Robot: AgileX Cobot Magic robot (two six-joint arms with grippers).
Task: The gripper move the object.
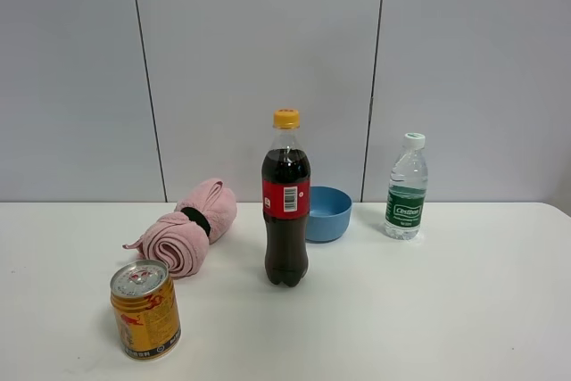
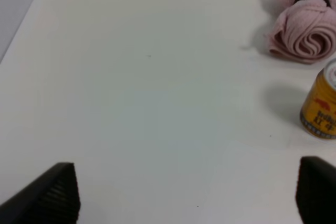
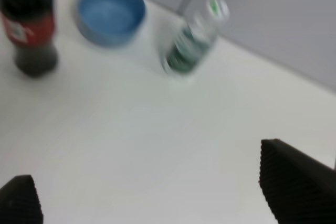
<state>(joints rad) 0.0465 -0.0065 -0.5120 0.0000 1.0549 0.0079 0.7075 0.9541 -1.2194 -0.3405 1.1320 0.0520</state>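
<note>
The can (image 1: 145,310) is the thing I have to move. It stands up straight on the white desk (image 1: 428,310), with its silver top facing up, so its long way runs up and down.

I start on the left. My left end effector (image 2: 184,190) hangs over a bare part of the desk. Its two black tips are far apart, so it is let go and holds nothing. Through the left wrist camera I see the can (image 2: 321,106) ahead of this end effector and off to one side, past one tip, not in the gap between the tips. It is near but not touching. Just beyond the can lies a rolled pink towel (image 2: 303,27), close to it, with a little gap between them.

Now the middle. Farther off from the can stand a dark cola bottle (image 1: 285,211) and a blue bowl (image 1: 326,213).

Now the right. My right end effector (image 3: 157,203) is let go too, with its tips wide and nothing in them. Ahead of it I see only the cola bottle, the bowl and a water bottle (image 3: 193,40). That picture is blurry. The can does not show there at all.

So I think the left arm is the nearer one. It would have to slide sideways until the can sits between the tips, then squeeze around its round side.
</note>
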